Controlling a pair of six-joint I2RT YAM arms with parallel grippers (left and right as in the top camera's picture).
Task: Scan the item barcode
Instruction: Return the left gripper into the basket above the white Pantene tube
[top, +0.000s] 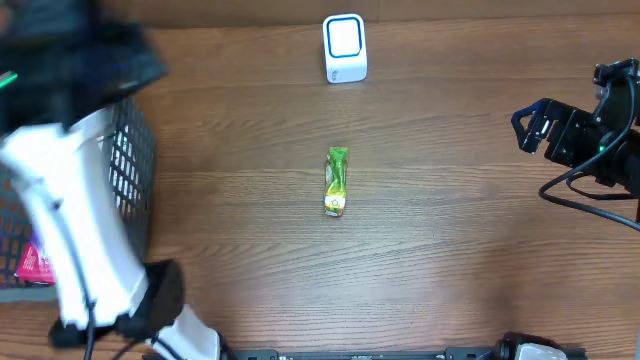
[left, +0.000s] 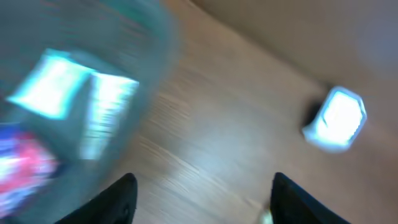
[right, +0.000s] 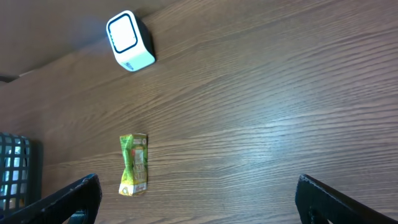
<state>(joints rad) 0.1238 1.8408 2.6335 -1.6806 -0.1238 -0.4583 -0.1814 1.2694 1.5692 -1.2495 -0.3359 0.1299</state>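
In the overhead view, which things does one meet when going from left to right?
In order: dark mesh basket → green packet → right gripper. The white scanner stands in line with the packet, farther back, so it is left out.

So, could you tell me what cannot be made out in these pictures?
1. Barcode on the green packet: too small in the overhead and right wrist views.
2. Contents of the basket: motion blur smears them in the left wrist view; the left arm covers most of them overhead; the right wrist view's left edge cuts the basket off.
3. Window of the scanner: blurred in the left wrist view, too small for detail elsewhere.
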